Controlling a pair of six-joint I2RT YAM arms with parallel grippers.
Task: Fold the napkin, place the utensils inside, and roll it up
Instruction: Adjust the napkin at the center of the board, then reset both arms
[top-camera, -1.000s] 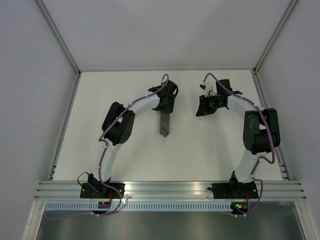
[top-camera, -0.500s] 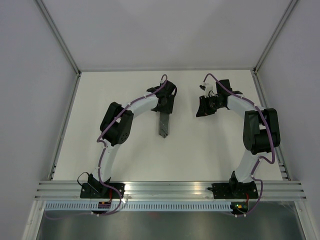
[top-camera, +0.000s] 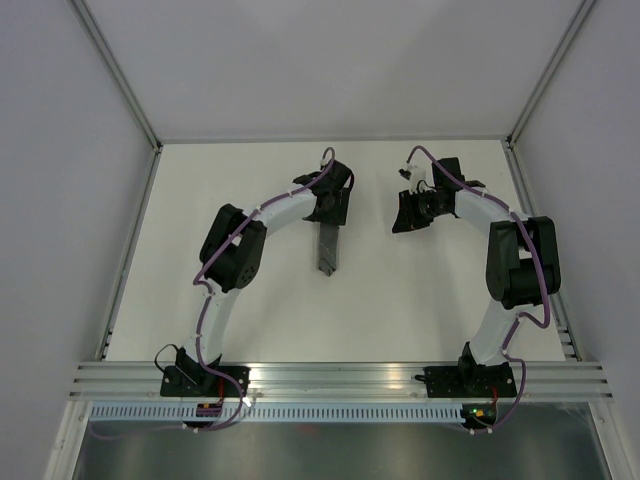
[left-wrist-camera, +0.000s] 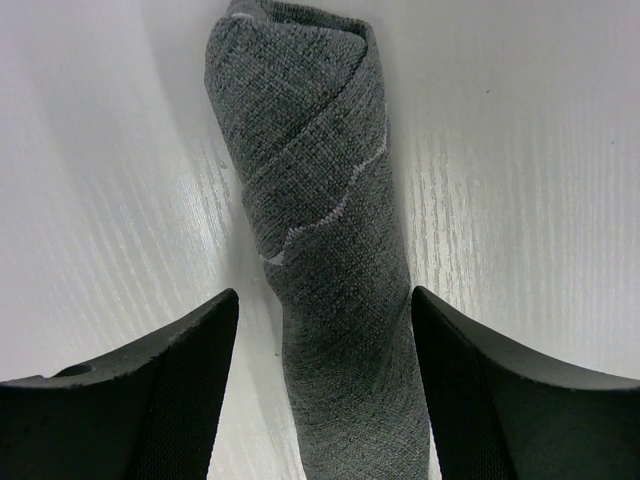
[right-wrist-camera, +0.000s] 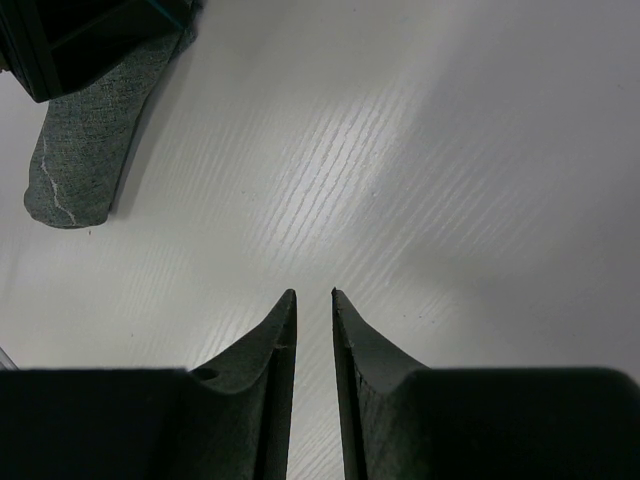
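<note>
The rolled napkin (left-wrist-camera: 320, 230) lies on the worktop (top-camera: 420, 300), its long axis running straight out from the left gripper (left-wrist-camera: 325, 300). That gripper's fingers (left-wrist-camera: 190, 380) stand wide apart astride the roll's near end, clamping nothing. The right gripper (right-wrist-camera: 313, 295), its fingers nearly together and empty, hovers well apart.

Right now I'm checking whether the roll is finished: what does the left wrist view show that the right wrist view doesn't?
Only left wrist: how the left gripper stands, open astride the napkin. Only right wrist: the right gripper, almost shut and empty, over the table. Both: the rolled napkin lying on the table, with no utensils showing.
</note>
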